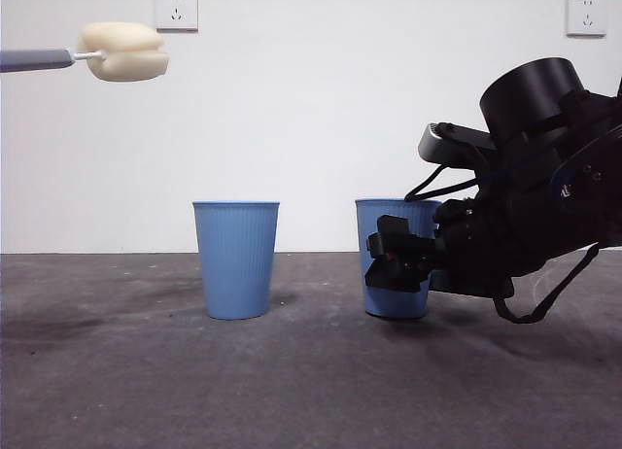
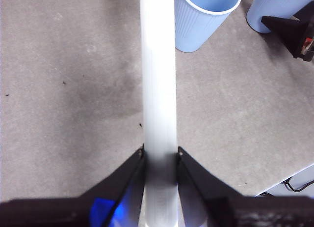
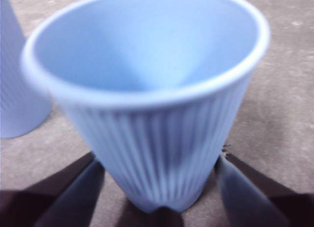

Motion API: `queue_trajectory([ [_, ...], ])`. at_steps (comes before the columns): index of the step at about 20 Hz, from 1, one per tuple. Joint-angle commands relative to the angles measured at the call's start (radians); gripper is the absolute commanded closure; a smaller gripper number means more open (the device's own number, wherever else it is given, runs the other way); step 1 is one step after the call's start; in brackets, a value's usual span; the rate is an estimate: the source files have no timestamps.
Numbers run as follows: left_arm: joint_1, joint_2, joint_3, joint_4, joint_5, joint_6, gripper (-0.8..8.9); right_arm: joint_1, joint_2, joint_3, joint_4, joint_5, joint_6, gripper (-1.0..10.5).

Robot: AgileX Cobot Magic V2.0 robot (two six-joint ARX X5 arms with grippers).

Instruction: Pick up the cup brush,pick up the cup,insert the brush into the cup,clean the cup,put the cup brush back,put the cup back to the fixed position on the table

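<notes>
My left gripper [image 2: 160,156] is shut on the grey handle of the cup brush [image 2: 159,79]. In the front view the cup brush [image 1: 123,51] hangs level, high at the left, its cream sponge head pointing right. The cup [image 3: 152,114], a blue ribbed tumbler, stands upright between the jaws of my right gripper [image 3: 159,160], which press on its lower sides. In the front view my right gripper [image 1: 397,259] comes in from the right onto this cup [image 1: 389,221], just right of centre. The cup's base is at the table [image 1: 292,391] surface; whether it is lifted is unclear.
A second identical blue tumbler [image 1: 236,259] stands upright left of the held cup, about a cup's width away, also seen in the left wrist view as the open tumbler [image 2: 206,18]. Two wall sockets [image 1: 176,8] sit on the white wall behind.
</notes>
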Motion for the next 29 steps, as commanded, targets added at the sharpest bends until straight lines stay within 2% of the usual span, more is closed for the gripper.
queue_trajectory([
  [1,0.002,-0.002,-0.009,0.001,0.003,0.016,8.22,0.000,0.008,0.001,0.007,0.005,0.002,9.2],
  [2,0.002,-0.002,-0.009,0.001,0.003,0.017,8.22,0.000,0.008,0.001,0.007,0.004,-0.001,9.6],
  [6,0.002,-0.002,-0.009,-0.006,0.003,0.047,8.22,0.000,-0.003,0.001,-0.009,-0.030,0.000,9.6],
  [8,0.002,0.002,-0.009,-0.027,0.002,0.098,8.22,0.001,-0.065,0.001,-0.121,-0.062,-0.005,9.6],
  [11,0.002,0.024,-0.009,-0.057,-0.005,0.154,8.22,0.002,-0.254,0.019,-0.451,-0.088,-0.109,9.6],
  [13,-0.001,0.050,-0.009,-0.061,-0.005,0.186,8.22,0.002,-0.412,0.082,-0.798,-0.093,-0.219,9.6],
  [16,-0.048,0.091,-0.009,-0.080,-0.005,0.214,8.22,0.002,-0.552,0.224,-1.249,-0.091,-0.368,9.6],
  [17,-0.072,0.101,-0.009,-0.087,-0.006,0.227,8.22,0.002,-0.572,0.268,-1.344,-0.092,-0.375,9.6],
  [18,-0.098,0.109,-0.009,-0.092,-0.011,0.234,8.22,0.002,-0.579,0.303,-1.411,-0.080,-0.376,9.6],
  [19,-0.129,0.114,-0.009,-0.100,-0.026,0.256,8.22,0.002,-0.579,0.347,-1.509,-0.031,-0.378,9.6],
  [21,-0.207,0.115,-0.009,-0.116,-0.064,0.282,8.22,0.034,-0.567,0.401,-1.682,-0.025,-0.423,9.6],
  [23,-0.288,0.116,-0.009,-0.137,-0.121,0.310,8.22,0.074,-0.564,0.422,-1.793,0.040,-0.458,9.6],
  [27,-0.443,0.128,-0.009,-0.176,-0.163,0.380,8.22,0.166,-0.564,0.426,-1.899,0.117,-0.499,9.6],
  [29,-0.501,0.150,-0.009,-0.199,-0.210,0.385,8.22,0.216,-0.564,0.426,-1.920,0.180,-0.504,9.6],
])
